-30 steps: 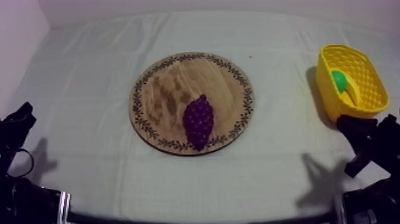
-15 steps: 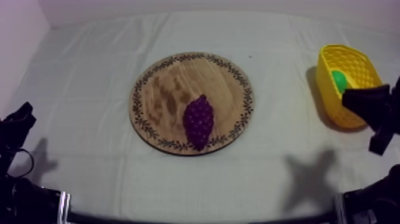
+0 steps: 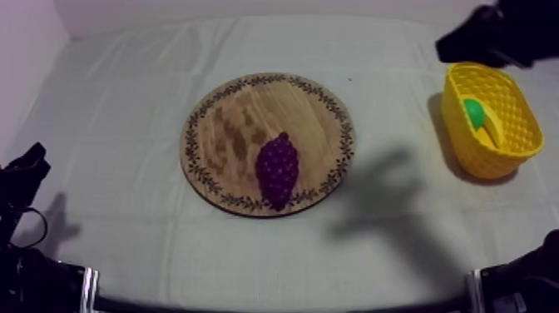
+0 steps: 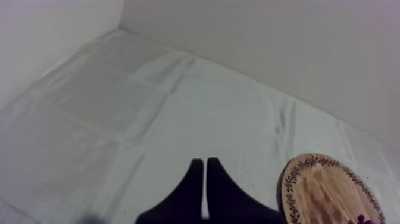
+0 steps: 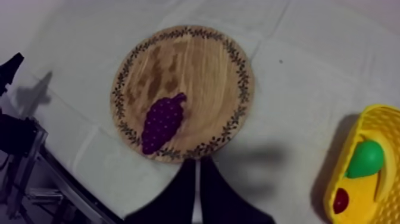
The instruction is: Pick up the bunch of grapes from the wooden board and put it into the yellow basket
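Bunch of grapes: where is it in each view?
Top view: bunch of grapes on the wooden board, toward the rim nearest the camera.
Left wrist view: a purple sliver of it on the board.
Right wrist view: on the board, just beyond the right gripper.
Shared landmark: the board's patterned rim.

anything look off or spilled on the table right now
Nothing stands out. The grapes lie on the board, inside its rim. The basket stands upright with a pear and small red fruit inside, nothing spilled. The left gripper and right gripper are shut, holding nothing.
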`<state>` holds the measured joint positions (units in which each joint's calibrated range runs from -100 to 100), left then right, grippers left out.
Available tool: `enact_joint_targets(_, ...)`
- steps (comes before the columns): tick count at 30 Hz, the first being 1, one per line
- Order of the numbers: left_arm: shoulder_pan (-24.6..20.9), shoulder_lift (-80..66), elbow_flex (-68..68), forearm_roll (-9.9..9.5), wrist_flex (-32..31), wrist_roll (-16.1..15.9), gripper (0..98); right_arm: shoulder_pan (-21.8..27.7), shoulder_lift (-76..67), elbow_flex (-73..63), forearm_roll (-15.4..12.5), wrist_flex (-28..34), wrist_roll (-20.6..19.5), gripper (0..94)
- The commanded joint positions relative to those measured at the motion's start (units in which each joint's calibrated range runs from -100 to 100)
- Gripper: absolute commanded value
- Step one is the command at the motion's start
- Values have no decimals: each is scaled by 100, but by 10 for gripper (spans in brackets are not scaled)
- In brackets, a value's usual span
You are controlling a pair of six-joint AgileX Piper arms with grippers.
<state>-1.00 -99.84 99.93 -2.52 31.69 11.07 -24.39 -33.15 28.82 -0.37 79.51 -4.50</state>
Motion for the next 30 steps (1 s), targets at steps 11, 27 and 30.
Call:
enact_joint_targets(11, 2, 2, -4, 1, 0, -1, 0, -785, 3073, -2244, 265, 1168, -1053, 5)
enact_joint_targets(27, 2, 2, -4, 1, 0, -1, 0, -831, 4600, -3995, 417, 1780, -1524, 333)
enact_joint_targets(30, 2, 2, -4, 1, 0, -1, 0, -819, 4618, -3982, 392, 1802, -1489, 448)
